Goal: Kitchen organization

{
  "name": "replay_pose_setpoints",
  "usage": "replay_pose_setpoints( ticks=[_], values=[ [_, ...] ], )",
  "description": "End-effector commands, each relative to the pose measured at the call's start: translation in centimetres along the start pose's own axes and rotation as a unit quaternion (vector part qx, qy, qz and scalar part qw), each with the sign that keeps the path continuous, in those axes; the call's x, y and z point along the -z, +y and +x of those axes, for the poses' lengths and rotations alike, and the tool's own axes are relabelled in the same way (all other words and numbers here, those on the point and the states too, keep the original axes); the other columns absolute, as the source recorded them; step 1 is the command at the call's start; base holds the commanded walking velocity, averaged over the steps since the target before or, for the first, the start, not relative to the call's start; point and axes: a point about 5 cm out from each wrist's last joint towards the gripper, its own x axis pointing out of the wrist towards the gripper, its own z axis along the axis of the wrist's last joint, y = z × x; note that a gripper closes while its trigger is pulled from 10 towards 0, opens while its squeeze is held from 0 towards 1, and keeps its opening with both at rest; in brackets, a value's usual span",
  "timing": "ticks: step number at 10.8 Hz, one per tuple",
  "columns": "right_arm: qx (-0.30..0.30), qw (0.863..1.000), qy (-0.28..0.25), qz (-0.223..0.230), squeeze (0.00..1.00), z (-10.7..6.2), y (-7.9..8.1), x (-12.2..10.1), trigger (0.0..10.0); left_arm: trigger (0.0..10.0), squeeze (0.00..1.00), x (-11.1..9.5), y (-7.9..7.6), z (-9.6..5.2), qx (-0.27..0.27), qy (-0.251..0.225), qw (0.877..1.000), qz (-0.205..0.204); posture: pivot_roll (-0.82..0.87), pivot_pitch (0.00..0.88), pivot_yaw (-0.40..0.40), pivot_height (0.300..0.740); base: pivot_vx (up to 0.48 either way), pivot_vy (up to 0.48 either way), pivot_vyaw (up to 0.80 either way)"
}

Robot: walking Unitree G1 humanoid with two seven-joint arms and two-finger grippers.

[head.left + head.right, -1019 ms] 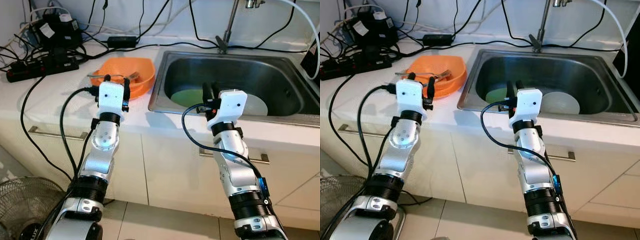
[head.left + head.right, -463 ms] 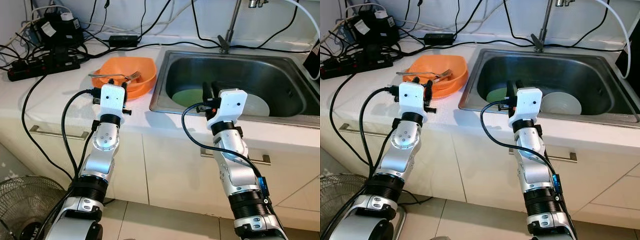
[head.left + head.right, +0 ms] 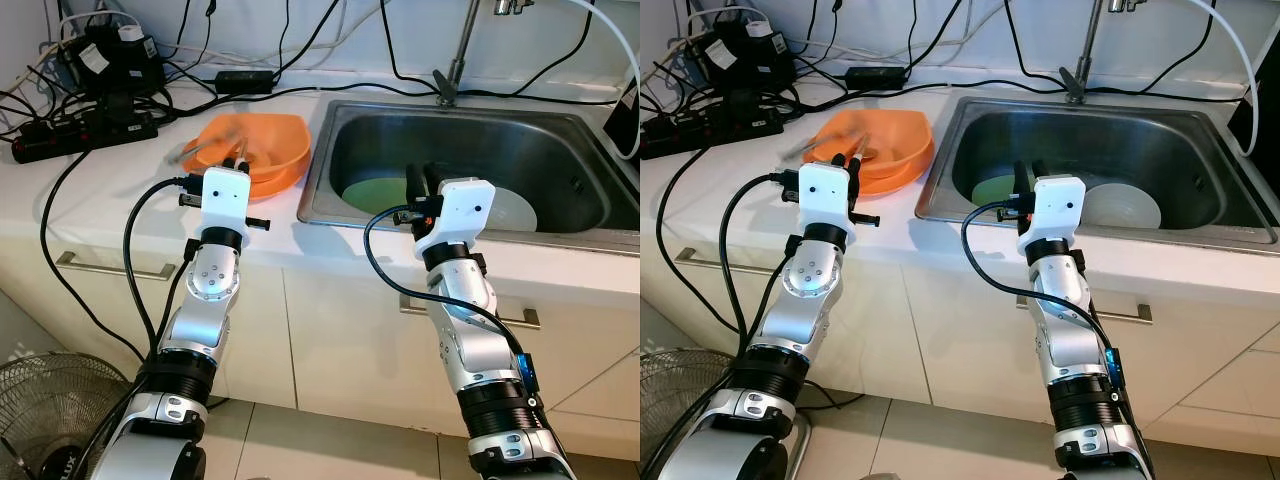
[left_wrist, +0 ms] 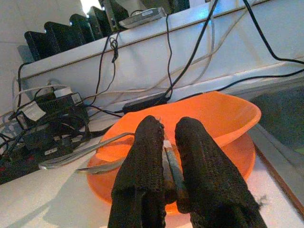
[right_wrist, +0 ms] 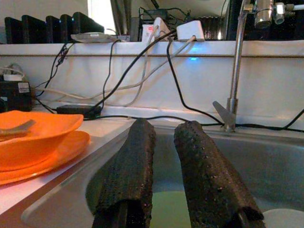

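On the white desk (image 3: 120, 200) left of the steel sink (image 3: 470, 130), an orange bowl (image 3: 270, 140) sits stacked on an orange plate (image 3: 890, 172), with cutlery resting across the bowl. The left end effector (image 4: 164, 156) reaches over the bowl's near rim, its two black fingers nearly closed on what looks like a thin metal utensil handle (image 4: 170, 164); a fork (image 4: 85, 154) lies just beside it inside the bowl. The right end effector (image 5: 164, 166) hovers at the sink's front edge with its fingers slightly apart, holding nothing, above a green plate (image 3: 375, 192) and a white plate (image 3: 1125, 205) on the sink floor. The cutlery is probably light, stiff and slippery, so a grip mid-handle seems safest. The bowl appears to be light plastic and could shift if tugged.
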Motion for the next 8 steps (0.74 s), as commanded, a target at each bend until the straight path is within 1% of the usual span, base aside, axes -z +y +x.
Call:
replay_pose_setpoints(
  ticks=[1,2,3,4,5,7,8],
  values=[
    [-0.004,1.000,-0.005,0.005,0.00,0.4,0.2,-0.3,10.0,0.0,0.00,-1.3,0.1,0.6,-0.005,-0.027,1.000,-0.002,0.11,0.000,0.033,0.740,0.000,0.000,0.00],
    [-0.005,1.000,-0.004,0.006,0.00,0.4,0.3,-0.3,10.0,0.7,0.00,-1.8,-0.1,0.7,0.003,-0.036,0.999,-0.004,0.11,0.000,0.033,0.740,0.000,0.000,0.00],
    [-0.005,1.000,-0.004,0.006,0.00,0.5,0.3,-0.3,10.0,4.5,0.00,-2.3,-0.4,0.6,0.011,-0.051,0.999,-0.009,0.11,0.000,0.034,0.740,0.000,0.000,0.00],
    [-0.004,1.000,-0.005,0.006,0.00,0.4,0.3,-0.3,10.0,4.2,0.00,-3.0,-0.9,0.6,0.026,-0.073,0.997,-0.018,0.11,0.000,0.034,0.740,0.000,0.000,0.00],
    [-0.003,1.000,-0.005,0.006,0.00,0.5,0.3,-0.3,10.0,10.0,0.00,-4.9,-1.7,0.4,0.053,-0.122,0.990,-0.037,0.11,0.000,0.035,0.740,0.000,0.000,0.00],
    [-0.003,1.000,-0.005,0.004,0.00,0.5,0.3,-0.2,10.0,10.0,0.00,-7.7,-2.3,0.4,0.066,-0.181,0.980,-0.046,0.11,0.000,0.035,0.740,0.000,0.000,0.00],
    [-0.002,1.000,-0.004,-0.001,0.00,0.5,0.3,-0.2,10.0,10.0,0.00,-9.2,-2.8,0.3,0.087,-0.199,0.974,-0.070,0.12,0.000,0.035,0.740,0.000,0.000,0.00]
  ],
)
